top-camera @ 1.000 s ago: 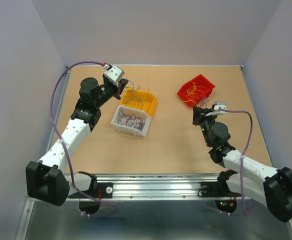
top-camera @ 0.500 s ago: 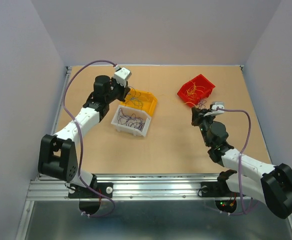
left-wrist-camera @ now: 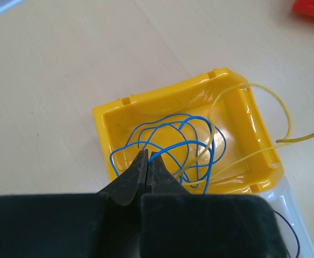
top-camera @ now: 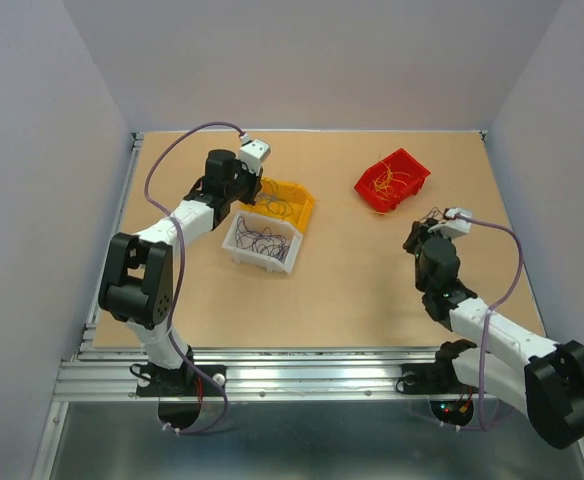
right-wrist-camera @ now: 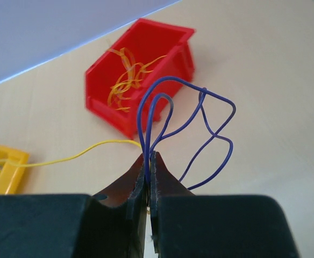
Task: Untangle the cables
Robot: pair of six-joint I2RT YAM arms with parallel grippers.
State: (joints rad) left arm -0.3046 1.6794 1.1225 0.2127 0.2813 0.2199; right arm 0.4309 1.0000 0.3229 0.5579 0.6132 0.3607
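Observation:
My left gripper point(top-camera: 253, 183) point(left-wrist-camera: 148, 156) hangs over the yellow bin point(top-camera: 308, 204) point(left-wrist-camera: 100, 129) with its jaws shut on a thin blue wire point(left-wrist-camera: 213, 156) that loops inside the bin. A yellow wire point(left-wrist-camera: 297, 138) also lies in that bin and hangs over its rim. My right gripper point(top-camera: 414, 235) point(right-wrist-camera: 149, 156) is shut on a looped purple wire point(right-wrist-camera: 235, 111), held above the table short of the red bin point(top-camera: 403, 160) point(right-wrist-camera: 108, 107). A yellow wire point(right-wrist-camera: 81, 155) runs from near its jaw tips left towards the yellow bin.
A white bin point(top-camera: 234, 240) with dark and purple wires sits just in front of the yellow bin. The red bin holds orange-yellow wires point(right-wrist-camera: 126, 80). Grey walls enclose the table on three sides.
My left arm has swung in and its gripper has come down, over the yellow bin. My right gripper has drawn back to the right, away from the red bin, with the purple wire.

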